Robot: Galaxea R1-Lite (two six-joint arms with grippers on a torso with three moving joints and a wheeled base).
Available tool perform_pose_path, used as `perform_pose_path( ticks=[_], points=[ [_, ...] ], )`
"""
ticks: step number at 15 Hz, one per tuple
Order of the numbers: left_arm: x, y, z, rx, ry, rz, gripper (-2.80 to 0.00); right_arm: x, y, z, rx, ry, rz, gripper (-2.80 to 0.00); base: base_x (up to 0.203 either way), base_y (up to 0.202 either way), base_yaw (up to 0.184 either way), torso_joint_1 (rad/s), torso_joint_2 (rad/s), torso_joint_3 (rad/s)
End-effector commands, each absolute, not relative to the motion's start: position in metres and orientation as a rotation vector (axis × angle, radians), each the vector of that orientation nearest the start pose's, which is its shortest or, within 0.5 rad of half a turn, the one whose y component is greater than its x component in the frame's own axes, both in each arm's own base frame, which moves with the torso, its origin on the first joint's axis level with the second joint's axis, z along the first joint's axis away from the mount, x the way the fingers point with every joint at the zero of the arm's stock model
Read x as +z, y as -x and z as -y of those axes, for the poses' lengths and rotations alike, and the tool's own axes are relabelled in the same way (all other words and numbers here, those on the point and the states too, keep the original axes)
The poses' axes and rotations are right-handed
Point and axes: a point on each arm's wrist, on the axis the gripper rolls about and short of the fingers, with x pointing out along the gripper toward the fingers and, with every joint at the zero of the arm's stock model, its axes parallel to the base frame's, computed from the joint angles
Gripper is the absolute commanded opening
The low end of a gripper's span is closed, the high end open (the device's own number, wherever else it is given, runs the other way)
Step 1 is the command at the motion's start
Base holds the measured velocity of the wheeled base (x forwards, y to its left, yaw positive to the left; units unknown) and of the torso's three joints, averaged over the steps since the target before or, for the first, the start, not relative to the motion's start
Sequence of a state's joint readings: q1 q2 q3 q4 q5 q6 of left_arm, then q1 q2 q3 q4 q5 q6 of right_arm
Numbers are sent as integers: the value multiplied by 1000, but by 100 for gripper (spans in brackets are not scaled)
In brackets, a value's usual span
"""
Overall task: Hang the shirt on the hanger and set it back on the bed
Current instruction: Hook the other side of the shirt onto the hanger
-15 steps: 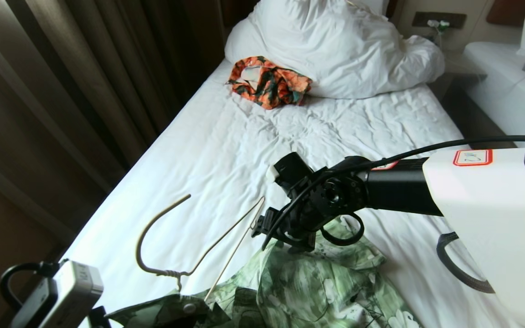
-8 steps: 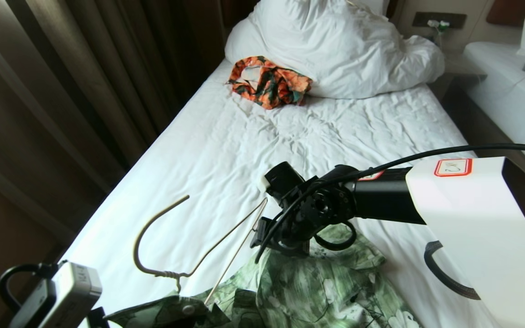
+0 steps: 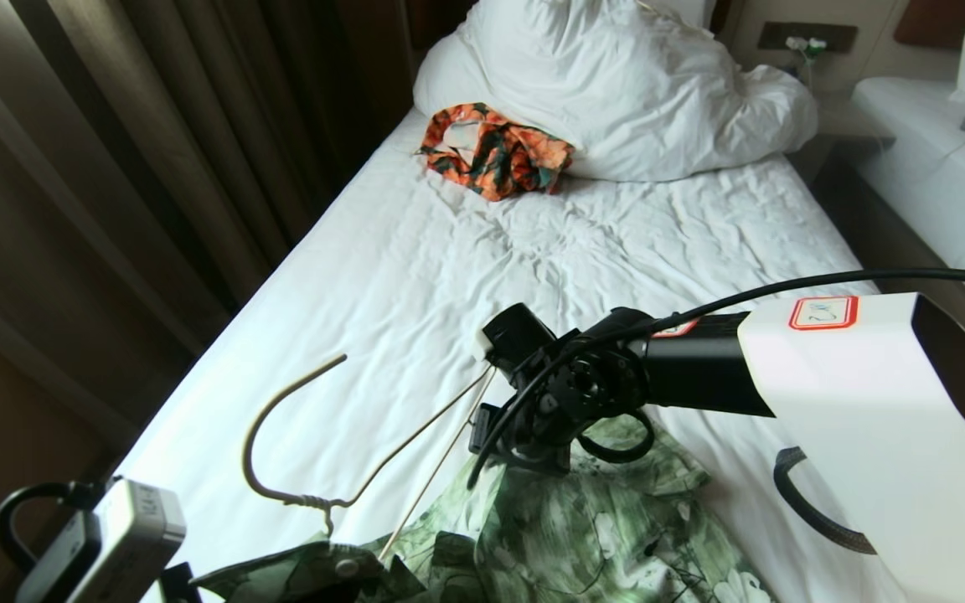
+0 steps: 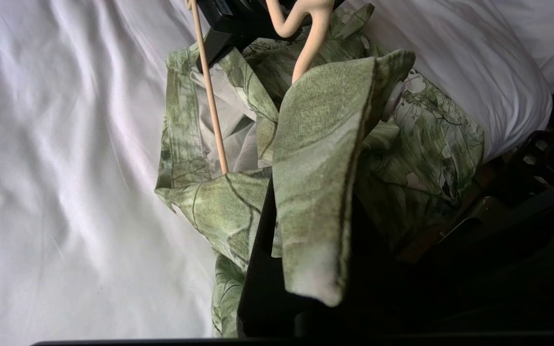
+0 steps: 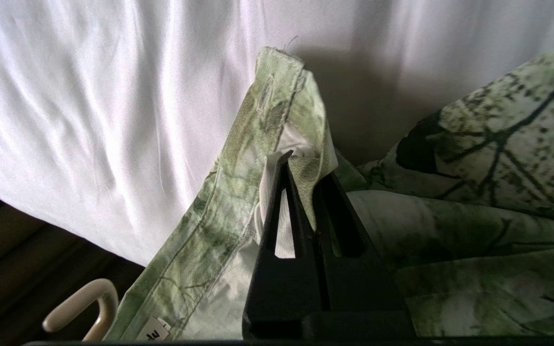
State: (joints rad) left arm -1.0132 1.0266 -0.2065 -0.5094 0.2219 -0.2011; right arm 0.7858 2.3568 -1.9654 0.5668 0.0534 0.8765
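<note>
Head view: bed (image 3: 382,285) sheet and duvet (image 3: 616,84) blown out near white, curtain (image 3: 114,151) side dim brown. Arm casing (image 3: 876,419) close, soft-edged. Wrist views: sheet glares, shirt (image 5: 474,158) casts a dark shadow, lower frame edges black, near fabric slightly blurred.

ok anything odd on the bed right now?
The shirt lies crumpled at the near edge of the bed, the hanger only half inside, hook sticking up. An orange patterned garment sits bunched by the duvet.
</note>
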Motion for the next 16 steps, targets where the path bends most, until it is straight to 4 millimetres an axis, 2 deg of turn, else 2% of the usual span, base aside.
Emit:
perform_pose_path(
  ticks=[1,3,9,13,16],
  points=[
    [152,-66,97,-752,11,-329,-280,158,-327,-309,292,-463,-1132,-280,0,0,0,0,0,0],
    [155,-69,102,-754,8,-332,-280,174,-328,-292,256,-509,-1119,-280,0,0,0,0,0,0],
    [190,-84,132,-800,-19,-385,-280,209,-318,-255,169,-538,-1023,-280,0,0,0,0,0,0],
    [189,-82,152,-860,-69,-442,-280,219,-306,-237,118,-530,-993,-280,0,0,0,0,0,0],
    [189,-76,159,-900,-68,-455,-280,227,-298,-226,101,-529,-967,-280,0,0,0,0,0,0]
  ],
)
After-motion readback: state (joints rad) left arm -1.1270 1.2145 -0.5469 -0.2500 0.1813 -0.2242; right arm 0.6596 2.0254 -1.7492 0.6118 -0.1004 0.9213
